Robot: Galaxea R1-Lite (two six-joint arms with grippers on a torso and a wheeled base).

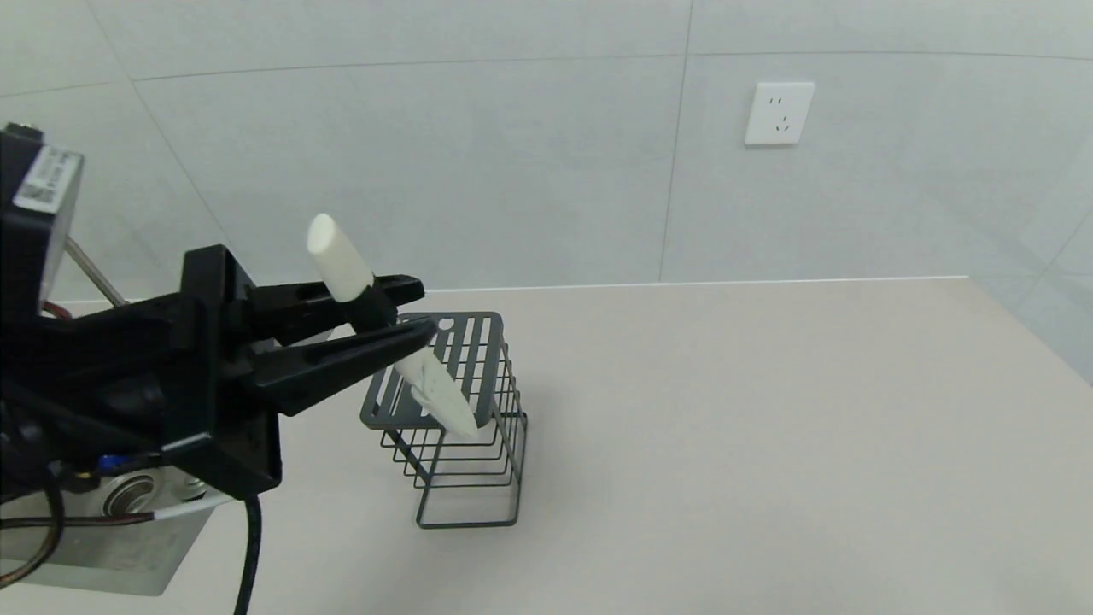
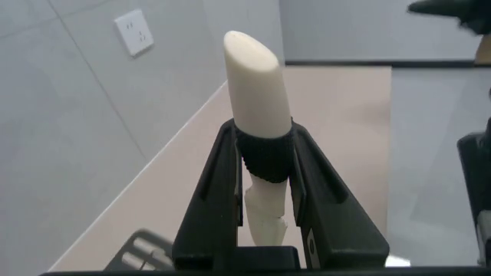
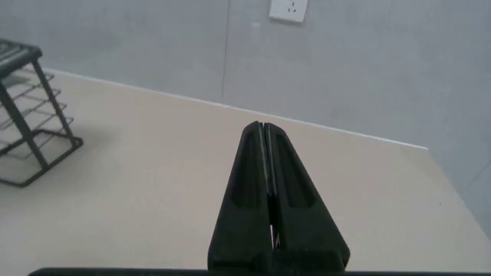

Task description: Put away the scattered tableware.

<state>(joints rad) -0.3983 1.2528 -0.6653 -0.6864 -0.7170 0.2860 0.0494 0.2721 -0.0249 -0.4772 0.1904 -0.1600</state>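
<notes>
Head view: left gripper (image 1: 427,309) jaws grasp white utensil (image 1: 337,252) over rack (image 1: 478,342) (right gripper (image 3: 265,129) clenched).

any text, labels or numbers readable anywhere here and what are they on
White sticker on the left arm's housing: print too small to read.
Wall socket: pin holes, no lettering.
Metal rack: slots cut in its top, no words.

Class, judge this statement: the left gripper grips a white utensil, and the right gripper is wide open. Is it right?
No: the right gripper is shut, as the right wrist view shows. The left gripper does grip the white utensil.
</notes>
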